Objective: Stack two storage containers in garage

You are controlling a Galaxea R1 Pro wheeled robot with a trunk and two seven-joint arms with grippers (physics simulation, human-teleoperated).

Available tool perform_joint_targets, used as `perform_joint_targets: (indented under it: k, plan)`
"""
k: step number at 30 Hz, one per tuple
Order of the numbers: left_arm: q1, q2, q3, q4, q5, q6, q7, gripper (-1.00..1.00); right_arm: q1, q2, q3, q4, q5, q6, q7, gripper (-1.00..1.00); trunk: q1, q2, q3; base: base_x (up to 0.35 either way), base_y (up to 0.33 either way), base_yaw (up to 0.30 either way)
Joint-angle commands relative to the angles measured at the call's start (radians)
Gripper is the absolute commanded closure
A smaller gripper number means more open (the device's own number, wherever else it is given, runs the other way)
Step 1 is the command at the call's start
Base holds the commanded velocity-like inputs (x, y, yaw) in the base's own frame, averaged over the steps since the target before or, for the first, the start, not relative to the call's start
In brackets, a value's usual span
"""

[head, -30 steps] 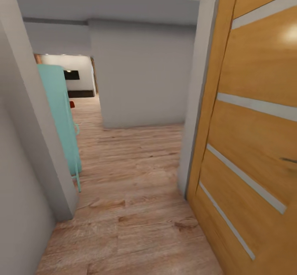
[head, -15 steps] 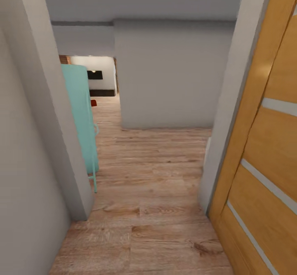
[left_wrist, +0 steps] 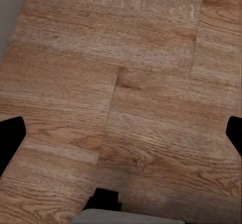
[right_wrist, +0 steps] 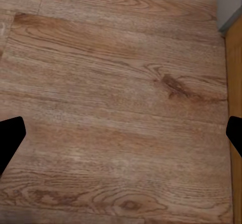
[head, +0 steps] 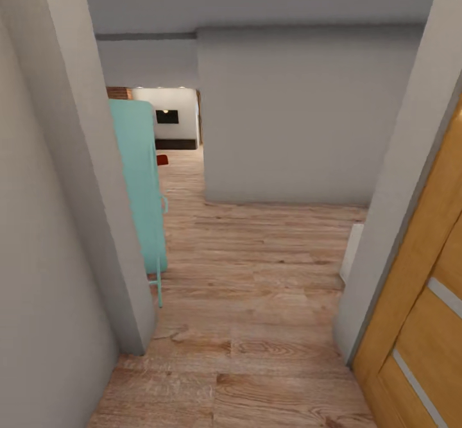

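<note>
Facing hallway, storage container [head: 162,159] far ahead

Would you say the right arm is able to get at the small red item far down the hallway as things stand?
Probably not. The red item lies far down the wood floor, past the teal ironing board, while the right end effector hangs open over planks beside the wooden door.
</note>
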Motion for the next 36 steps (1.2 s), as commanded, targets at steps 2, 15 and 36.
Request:
perform_joint_targets:
  k: [2, 15, 36]
  plan:
    - [0.0, 0.0, 0.005, -0.009, -0.004, -0.006, -0.002, -1.0, 0.0, 0.0, 0.0, 0.0, 0.01, 0.0, -0.001, -1.0, 0.001, 0.0, -0.001, 0.327, 0.0, 0.007]
    - [0.001, 0.004, 0.007, -0.014, -0.003, -0.02, -0.003, -1.0, -0.001, 0.0, -0.003, 0.007, 0.001, 0.001, -0.004, -1.0, 0.001, 0.0, -0.001, 0.327, 0.0, 0.001]
    - [0.001, 0.006, 0.017, -0.013, -0.002, -0.051, 0.008, -1.0, -0.001, 0.0, 0.0, 0.011, 0.008, -0.006, 0.004, -1.0, 0.001, 0.0, -0.001, 0.256, 0.0, 0.0]
